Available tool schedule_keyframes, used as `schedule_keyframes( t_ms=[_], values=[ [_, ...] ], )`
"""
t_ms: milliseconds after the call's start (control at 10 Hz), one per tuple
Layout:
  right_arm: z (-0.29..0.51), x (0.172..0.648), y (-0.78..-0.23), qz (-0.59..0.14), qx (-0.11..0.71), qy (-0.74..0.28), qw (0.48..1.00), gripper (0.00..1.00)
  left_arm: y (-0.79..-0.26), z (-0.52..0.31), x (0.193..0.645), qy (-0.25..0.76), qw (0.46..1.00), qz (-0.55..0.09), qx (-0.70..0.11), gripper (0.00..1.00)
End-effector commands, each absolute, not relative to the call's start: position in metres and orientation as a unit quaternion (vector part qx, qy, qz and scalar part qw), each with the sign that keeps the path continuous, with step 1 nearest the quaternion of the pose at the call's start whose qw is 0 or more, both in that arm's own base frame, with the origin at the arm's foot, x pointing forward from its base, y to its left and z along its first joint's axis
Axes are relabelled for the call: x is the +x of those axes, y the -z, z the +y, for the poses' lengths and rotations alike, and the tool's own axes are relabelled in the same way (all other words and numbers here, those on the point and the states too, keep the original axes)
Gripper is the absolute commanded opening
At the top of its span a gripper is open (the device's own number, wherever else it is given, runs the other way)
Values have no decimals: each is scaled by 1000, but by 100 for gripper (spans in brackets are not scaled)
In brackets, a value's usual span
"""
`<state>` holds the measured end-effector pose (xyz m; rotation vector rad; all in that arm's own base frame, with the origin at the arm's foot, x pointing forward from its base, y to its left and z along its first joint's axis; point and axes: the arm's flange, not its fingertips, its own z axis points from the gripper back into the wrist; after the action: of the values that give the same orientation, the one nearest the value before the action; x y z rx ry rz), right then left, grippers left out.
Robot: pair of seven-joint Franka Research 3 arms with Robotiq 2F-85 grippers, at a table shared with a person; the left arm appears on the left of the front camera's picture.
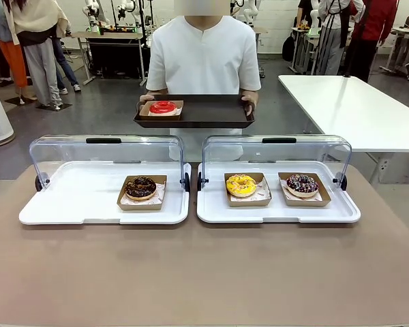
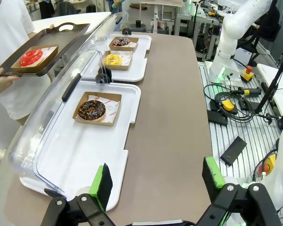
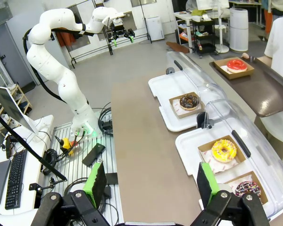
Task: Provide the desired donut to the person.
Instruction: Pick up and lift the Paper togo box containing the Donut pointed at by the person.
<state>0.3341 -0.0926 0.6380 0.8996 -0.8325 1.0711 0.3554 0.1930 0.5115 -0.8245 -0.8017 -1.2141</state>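
Observation:
The person (image 1: pixel 203 54) in a white shirt stands at the far side and holds out a dark tray (image 1: pixel 211 112) with both hands. On its left part lies a red donut (image 1: pixel 162 107) in a cardboard boat. A chocolate donut (image 1: pixel 140 187) sits in the left white display tray (image 1: pixel 75 197). The right display tray (image 1: pixel 341 208) holds a yellow donut (image 1: pixel 241 184) and a dark sprinkled donut (image 1: pixel 302 183). My left gripper (image 2: pixel 158 181) is open above the table's near corner, with nothing between its fingers. My right gripper (image 3: pixel 151 183) is open too, back from the table.
Both clear lids (image 1: pixel 105 153) are swung up at the back of the display trays. The brown table (image 1: pixel 204 272) is bare in front of them. A white table (image 1: pixel 354 109) stands at the back right. Cables and boxes (image 2: pixel 231 103) lie beside the table.

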Motion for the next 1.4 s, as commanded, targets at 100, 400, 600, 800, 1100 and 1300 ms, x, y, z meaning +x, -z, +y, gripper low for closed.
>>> schedule_keyframes(
  t_ms=[100,400,600,800,1100,1300],
  values=[
    [-92,333,-638,-371,404,-480,684,100,-513,194,355,537,666,-363,-368,100],
    [-92,333,-638,-371,404,-480,684,100,-513,194,355,537,666,-363,-368,100],
    [-92,333,-638,-371,404,-480,684,100,-513,194,355,537,666,-363,-368,100],
    [-92,333,-638,-371,404,-480,684,100,-513,194,355,537,666,-363,-368,100],
    [-92,333,-638,-371,404,-480,684,100,-513,194,355,537,666,-363,-368,100],
    [-92,333,-638,-371,404,-480,684,100,-513,194,355,537,666,-363,-368,100]
  ],
)
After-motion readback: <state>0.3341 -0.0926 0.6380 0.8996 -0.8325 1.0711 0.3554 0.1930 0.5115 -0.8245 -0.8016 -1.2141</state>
